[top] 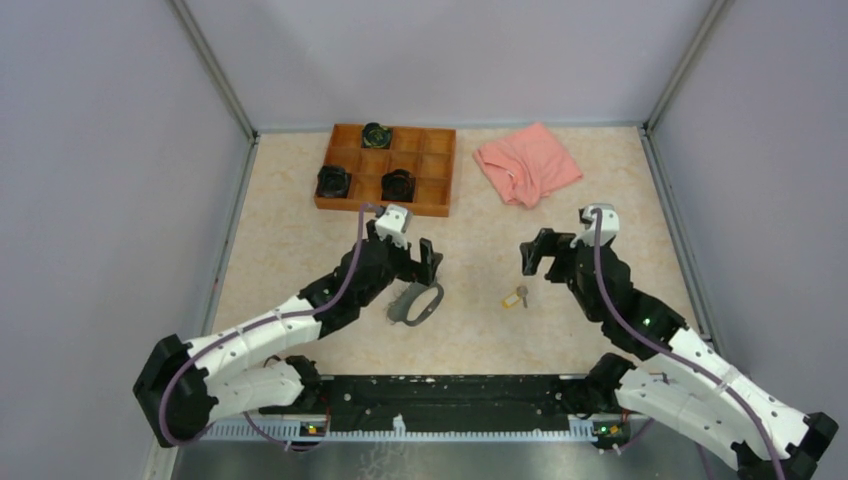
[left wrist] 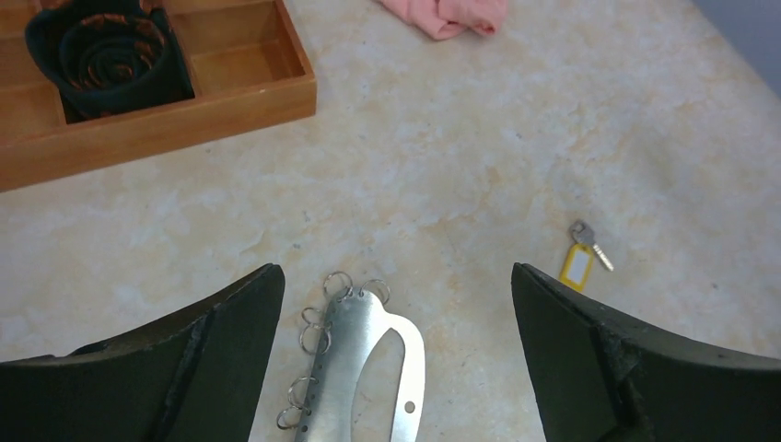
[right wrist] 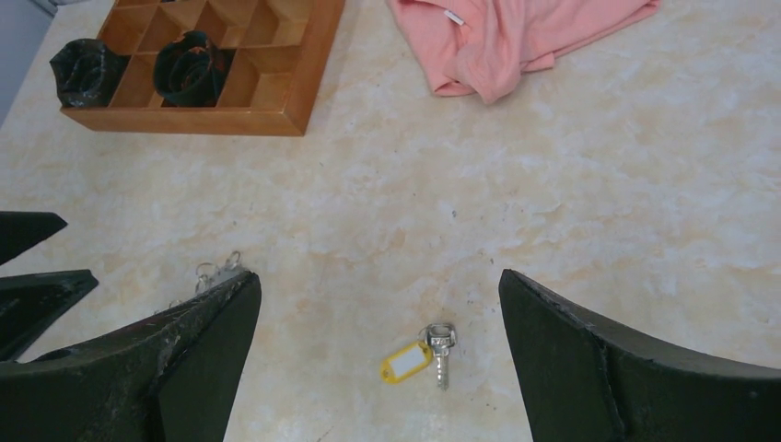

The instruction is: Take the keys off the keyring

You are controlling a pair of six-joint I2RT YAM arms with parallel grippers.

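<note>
keys [right wrist: 433, 348]: one, yellow-tagged, lay loose below my right claw [right wrist: 378, 276], between its fingers | keyring [left wrist: 345, 364]: flat on the table [left wrist: 460, 166] between my left claw's [left wrist: 394, 274] fingers, its small rings [left wrist: 313, 327] seemingly bare | both claws spread wide, holding nothing | plan: I judged a straight lift safest to avoid snagging those rings, then check the keyring's hidden near end.

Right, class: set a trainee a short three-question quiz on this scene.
1. True or false: the yellow-tagged key hangs on the keyring.
2. How many black rolls sit in the wooden tray? A two, B three, C five.
3. Fill in: the keyring lies just below the ___ gripper.
Key: 1 false, they lie apart; 2 B; 3 left gripper.
</note>
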